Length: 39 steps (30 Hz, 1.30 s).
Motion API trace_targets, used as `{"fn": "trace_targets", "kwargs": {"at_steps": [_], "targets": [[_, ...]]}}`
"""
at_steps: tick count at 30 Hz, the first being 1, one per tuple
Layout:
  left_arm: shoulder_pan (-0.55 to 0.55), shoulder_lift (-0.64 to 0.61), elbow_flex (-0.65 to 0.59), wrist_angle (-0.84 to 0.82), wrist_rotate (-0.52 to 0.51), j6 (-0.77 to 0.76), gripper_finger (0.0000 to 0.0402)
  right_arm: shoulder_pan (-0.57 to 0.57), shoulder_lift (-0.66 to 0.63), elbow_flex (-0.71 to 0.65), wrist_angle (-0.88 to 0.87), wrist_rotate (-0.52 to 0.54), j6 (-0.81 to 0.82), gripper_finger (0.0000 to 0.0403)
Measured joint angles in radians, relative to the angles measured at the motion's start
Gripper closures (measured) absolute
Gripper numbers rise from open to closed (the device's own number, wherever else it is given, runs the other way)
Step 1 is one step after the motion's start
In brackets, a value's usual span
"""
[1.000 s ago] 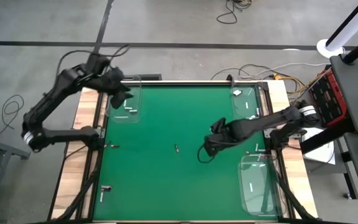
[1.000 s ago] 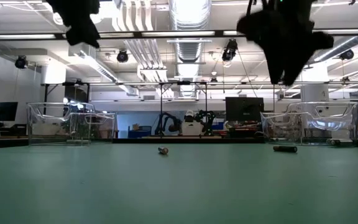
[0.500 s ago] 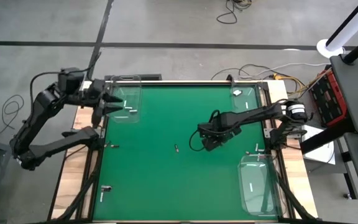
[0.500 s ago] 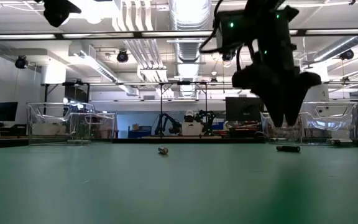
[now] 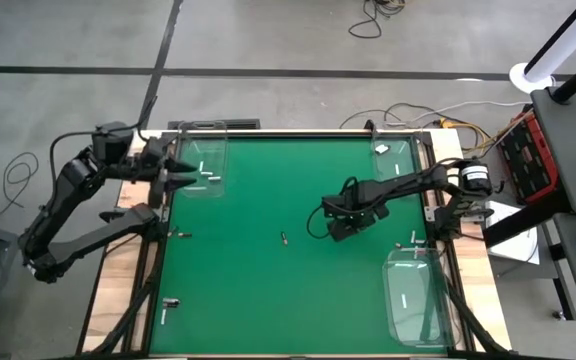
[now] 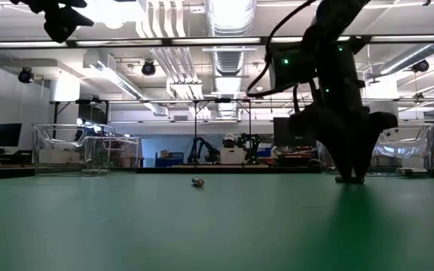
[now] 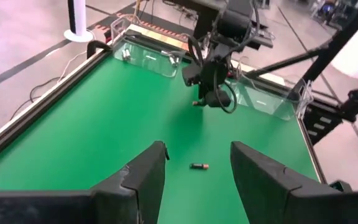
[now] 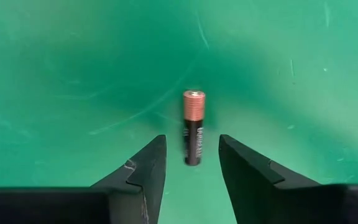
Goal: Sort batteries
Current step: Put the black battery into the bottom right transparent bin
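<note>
Judged partly done, perhaps close to halfway.

Already sorted into the clear trays, seen from above: three pale batteries (image 5: 208, 178) in the upper-left tray (image 5: 218, 190), about three in the upper-right tray (image 5: 400, 150), and one in the lower-right tray (image 5: 423, 320).

Yet to be sorted, loose on the green table (image 5: 248, 290): one near the middle (image 5: 283, 238), one by the left edge (image 5: 178, 234), a pair at the lower-left corner (image 5: 166, 308), and a dark copper-capped battery (image 8: 193, 127).

Down low over that last one with the right gripper (image 8: 191, 142), right of the table's centre. Fingers (image 8: 143, 171) apart on either side of it, not yet closed and not touching it. Probably about to be pinched and carried to a tray.

Hovering at the upper-left tray's outer edge with the left gripper (image 5: 186, 172), fingers (image 7: 145, 177) spread and holding nothing, facing across the table toward the middle battery.

Left to do, by this count: roughly five pickups and drops.
</note>
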Motion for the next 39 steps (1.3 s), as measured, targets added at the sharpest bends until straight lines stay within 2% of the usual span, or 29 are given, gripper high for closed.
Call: {"fn": "trace_targets", "kwargs": {"at_steps": [9,21,24,28,33,39], "targets": [[0.000,0.004,-0.041,0.126,0.000,-0.074,0.0238,-0.006,0.021,-0.045,0.081,-0.010,-0.040,0.0295],[0.000,-0.018,-0.039,0.382,0.029,-0.172,0.0238,-0.010,0.033,-0.072,0.115,-0.001,-0.030,0.0380],[0.000,-0.010,-0.039,0.439,0.032,-0.198,0.0238,-0.010,0.026,-0.059,0.099,0.006,-0.045,0.0383],[0.000,-0.004,-0.039,0.466,0.078,-0.202,0.0238,0.001,-0.004,-0.007,0.020,0.036,-0.089,0.0383],[0.000,-0.003,-0.039,0.465,0.078,-0.196,0.0238,0.045,-0.091,0.128,-0.122,0.047,-0.172,0.0383],[0.000,-0.002,-0.039,0.465,0.079,-0.180,0.0238,0.228,-0.194,0.298,-0.273,0.044,-0.315,0.0384]]}}
